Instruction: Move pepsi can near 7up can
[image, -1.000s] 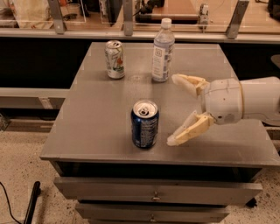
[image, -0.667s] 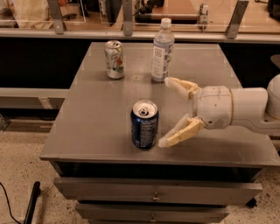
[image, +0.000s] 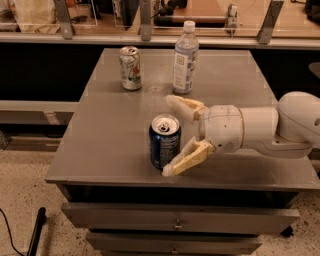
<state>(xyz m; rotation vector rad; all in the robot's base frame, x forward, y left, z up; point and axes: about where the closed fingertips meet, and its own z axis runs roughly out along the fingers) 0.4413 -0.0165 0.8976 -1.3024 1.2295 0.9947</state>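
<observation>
Claw (image: 169, 136) spread wide beside one pepsi can (image: 162, 146); one 7up can (image: 130, 68), one bottle (image: 184, 59) behind.

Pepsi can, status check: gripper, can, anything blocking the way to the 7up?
Open gripper, fingers either side of pepsi can. Can upright near the table front edge. 7up can back left; bottle beside it, path open.
</observation>
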